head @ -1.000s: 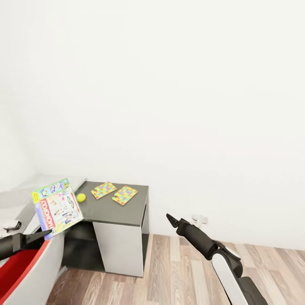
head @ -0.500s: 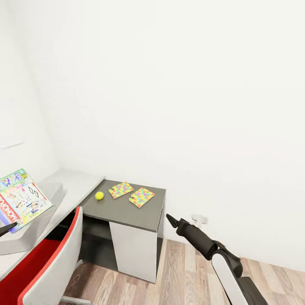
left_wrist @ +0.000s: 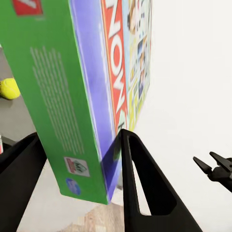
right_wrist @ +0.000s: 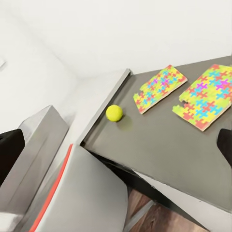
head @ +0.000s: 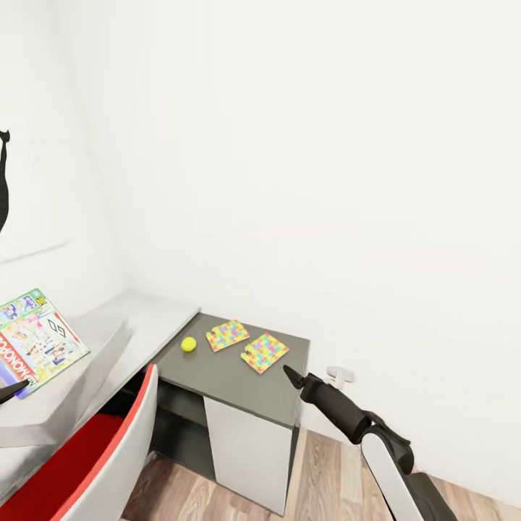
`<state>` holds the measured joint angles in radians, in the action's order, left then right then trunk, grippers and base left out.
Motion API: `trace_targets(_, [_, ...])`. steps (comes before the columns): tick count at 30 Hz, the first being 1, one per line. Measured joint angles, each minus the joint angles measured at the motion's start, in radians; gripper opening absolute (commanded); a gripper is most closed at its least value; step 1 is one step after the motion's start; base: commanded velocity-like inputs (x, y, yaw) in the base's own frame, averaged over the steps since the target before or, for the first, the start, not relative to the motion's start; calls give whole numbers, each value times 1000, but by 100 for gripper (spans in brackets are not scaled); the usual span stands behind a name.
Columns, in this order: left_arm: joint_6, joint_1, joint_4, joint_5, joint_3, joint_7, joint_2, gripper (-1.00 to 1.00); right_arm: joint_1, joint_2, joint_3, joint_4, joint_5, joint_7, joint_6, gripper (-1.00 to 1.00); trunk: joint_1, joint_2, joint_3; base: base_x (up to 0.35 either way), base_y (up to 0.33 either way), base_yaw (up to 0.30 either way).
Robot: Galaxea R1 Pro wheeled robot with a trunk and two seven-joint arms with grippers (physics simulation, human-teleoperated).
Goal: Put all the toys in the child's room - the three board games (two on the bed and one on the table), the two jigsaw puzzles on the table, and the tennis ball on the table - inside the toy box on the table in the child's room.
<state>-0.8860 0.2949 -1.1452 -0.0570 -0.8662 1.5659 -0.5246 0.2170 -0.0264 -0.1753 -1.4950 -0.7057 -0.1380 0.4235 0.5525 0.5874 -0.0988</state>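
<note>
My left gripper [head: 10,390] is shut on the lower edge of a Monopoly board game [head: 37,341], held tilted over the near part of the light grey toy box [head: 101,340]. In the left wrist view its two black fingers [left_wrist: 140,183] clamp the game's green and blue side [left_wrist: 63,96]. On the table's dark grey section [head: 231,380] lie the tennis ball [head: 189,344] and two jigsaw puzzles [head: 227,335] [head: 265,352]. My right gripper [head: 292,376] hangs open off that section's right front corner, holding nothing. The right wrist view looks over the ball [right_wrist: 114,112] and puzzles [right_wrist: 160,88] [right_wrist: 205,95].
A red chair with a white shell [head: 108,449] stands close in front of the table's pale grey top [head: 159,318]. White walls meet in a corner behind the table. A wall socket [head: 339,376] sits low on the right, above wood floor [head: 325,477].
The whole view has swung, so the table, ball and puzzles sit further right in the picture. The board game stays clamped in my left gripper. The right arm keeps its pose.
</note>
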Motion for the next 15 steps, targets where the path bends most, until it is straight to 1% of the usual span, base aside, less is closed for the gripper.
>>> trace_targets(7, [3,0,30,1,0,0,-1,-100,0,3,-12,-1,0,0,-1,100,0,0,0,335,0,4])
trace_targets(9, [4,0,34,2,0,0,-1,-100,0,4,-13,-1,0,0,-1,100,0,0,0,265,0,6])
trace_targets(12, [6,0,36,2,1,0,-1,-100,0,4,-16,-2,1,0,-1,100,0,0,2,128,0,121])
trace_targets(15, [6,0,36,2,2,0,1,-100,0,4,-44,-3,2,1,-2,100,1,0,5,29,0,202])
